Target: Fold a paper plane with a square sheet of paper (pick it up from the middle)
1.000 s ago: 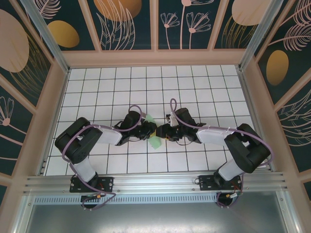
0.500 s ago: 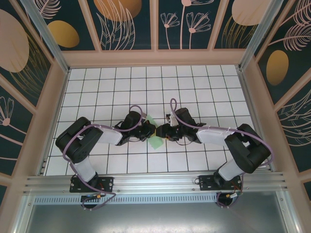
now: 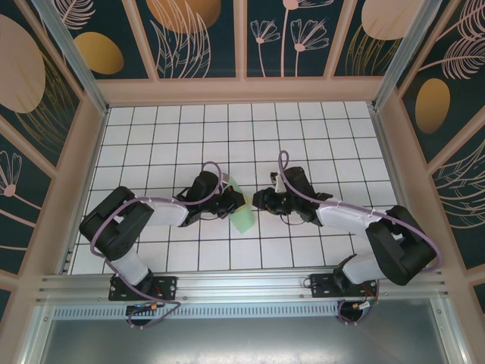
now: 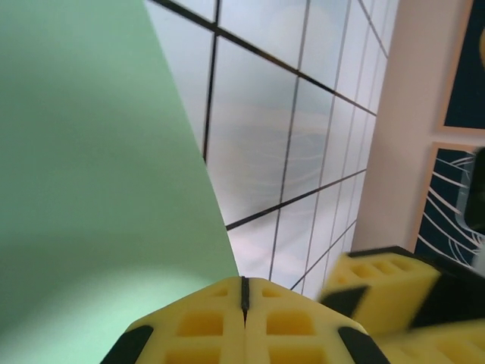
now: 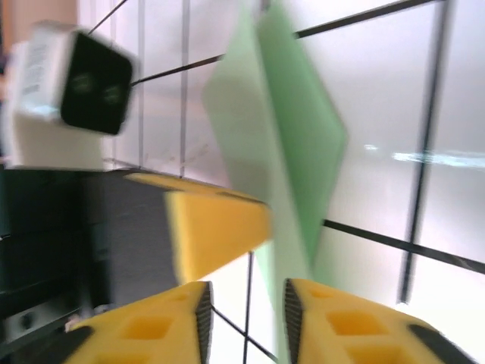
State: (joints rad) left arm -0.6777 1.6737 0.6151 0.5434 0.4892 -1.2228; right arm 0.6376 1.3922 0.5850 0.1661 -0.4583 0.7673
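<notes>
The square sheet of paper (image 3: 242, 216), seemingly doubled along a centre fold, stands on edge above the middle of the tabletop (image 3: 303, 136); I judge the task early, with nose and wing folds left; the left pincer (image 4: 244, 297), its arm reaching inward, is clamped on the sheet's edge; the right pincer (image 5: 246, 299) hangs just beside it, fingers apart, gripping nothing.

A table (image 3: 318, 136) of white tiles with dark grid lines fills the floor of the booth. Pale wooden beams (image 3: 242, 91) frame it. Dark teal wall panels (image 3: 201, 38) carry drawn leaves and orange ovals. A metal rail (image 3: 242, 284) runs along the near edge.
</notes>
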